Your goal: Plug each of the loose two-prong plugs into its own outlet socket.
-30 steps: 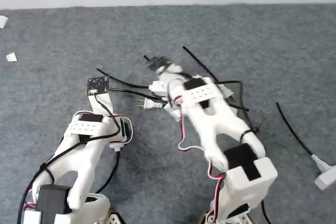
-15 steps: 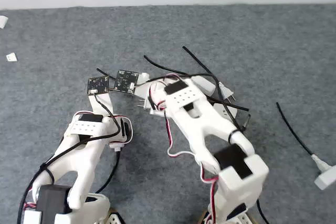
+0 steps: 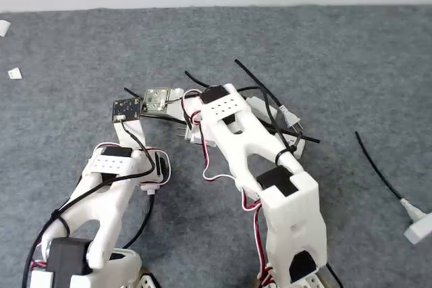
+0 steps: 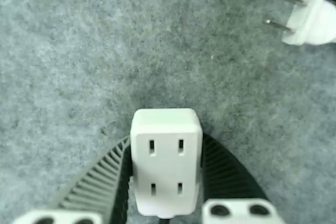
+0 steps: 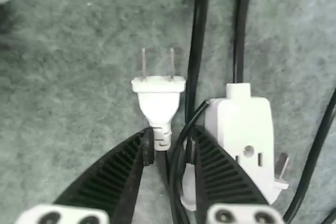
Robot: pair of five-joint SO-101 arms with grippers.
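The left gripper (image 4: pixel 165 142) is clamped on the white outlet block (image 4: pixel 166 161), one jaw flat against each side. The socket face is turned up and outward, which presents both slot pairs for insertion and steadies the block against push force. The block sits low over the grey carpet (image 4: pixel 79 51), and a nearby plug (image 4: pixel 310 19) lies apart from it with its prongs bare. The right gripper (image 5: pixel 172 135) is closed on the narrow neck behind the two-prong plug (image 5: pixel 157 95), so the prongs project free ahead of the jaws. One jaw touches the neck, while a black cable (image 5: pixel 181 150) is caught between the neck and the other jaw. This probably weakens the grip. A white adapter (image 5: pixel 244 129) lies just beside that jaw. The gripped plug rests on the carpet and is not yet inserted. Both sockets of the block are unoccupied.
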